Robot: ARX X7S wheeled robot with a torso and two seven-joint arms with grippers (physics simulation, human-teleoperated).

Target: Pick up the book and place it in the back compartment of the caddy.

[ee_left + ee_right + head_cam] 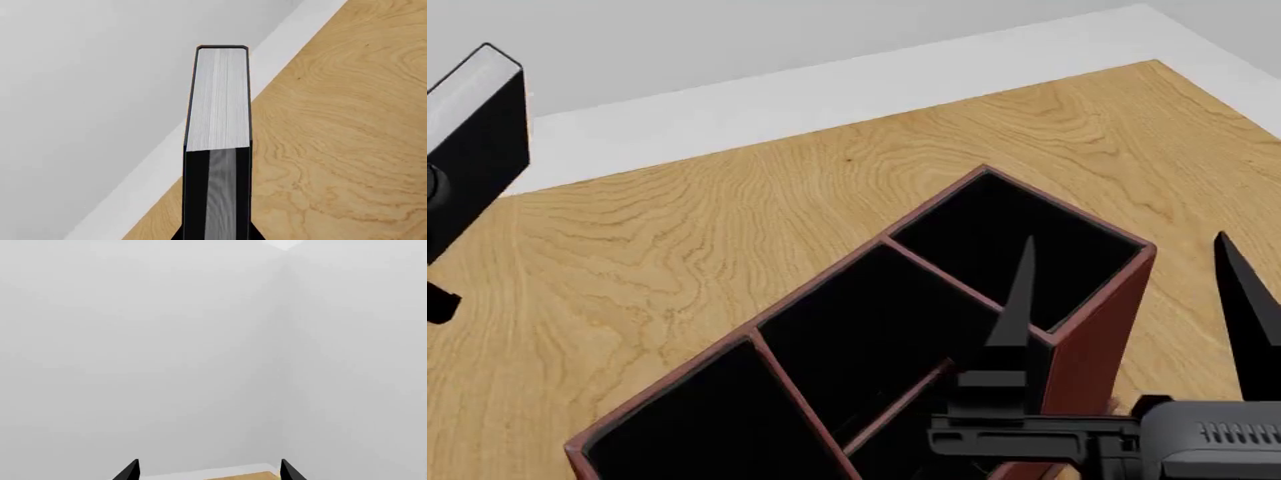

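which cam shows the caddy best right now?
Head view: the caddy fills the lower middle, its compartments visible, with the right gripper in front. Neither wrist view shows it; the left wrist view shows only the book.

Head camera: high, looking forward and down, close over the caddy [961,310] on the wooden table [694,250], white wall behind.

Left wrist camera: rides just behind the book [219,100], sighting along its page edge toward table edge and wall.

Right wrist camera: faces the wall corner, level, only a sliver of table showing.

Shared: table and wall in all three; book in head and left wrist views.
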